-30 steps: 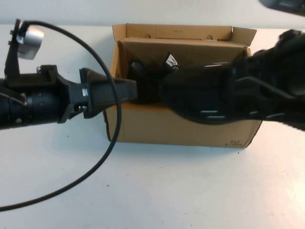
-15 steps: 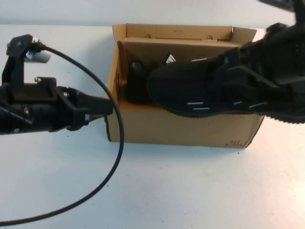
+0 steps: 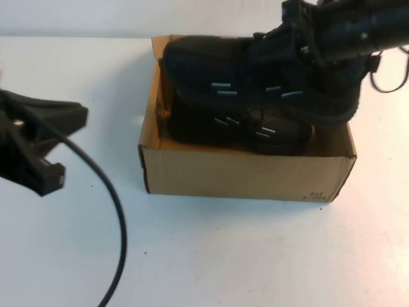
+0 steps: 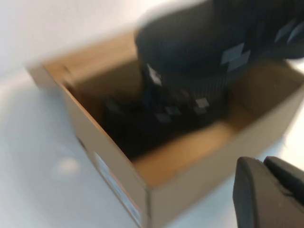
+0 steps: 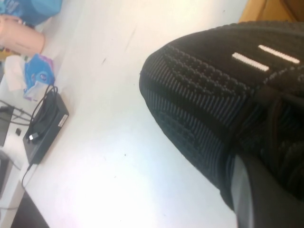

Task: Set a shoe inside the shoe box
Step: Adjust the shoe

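- Shoe [image 3: 255, 70] first: we see the black mesh sneaker with short white dashes hanging above the far side of the shoe box [image 3: 246, 176], toe toward the box's left end, not yet resting inside.
- We read the right gripper [image 3: 319, 41] as clamped on the sneaker's upper near the laces, above the box's right end; its fingers are pressed into the black fabric, though the exact contact is hard to separate from the shoe.
- Inside the box we see a second shoe [image 3: 239, 128], a look-alike, lying along the far wall, directly below the carried one.
- From the left wrist view the carried sneaker [image 4: 213, 42] shows over the open box [image 4: 142, 190] with the other one [image 4: 152, 118] down on its floor.
- From the right wrist view the toe [image 5: 199, 95] hangs over white table, with a corner of cardboard at the frame edge.
- We judge the task most of the way through: one sneaker is lodged, and the held one is over the opening, still to be lowered and let go.
- The room left lies along the near wall, so we expect a tight fit beside the first.
- The left gripper [image 3: 48, 144] sits well off the box's left end above the table [image 3: 211, 256], its fingers shut and holding nothing.
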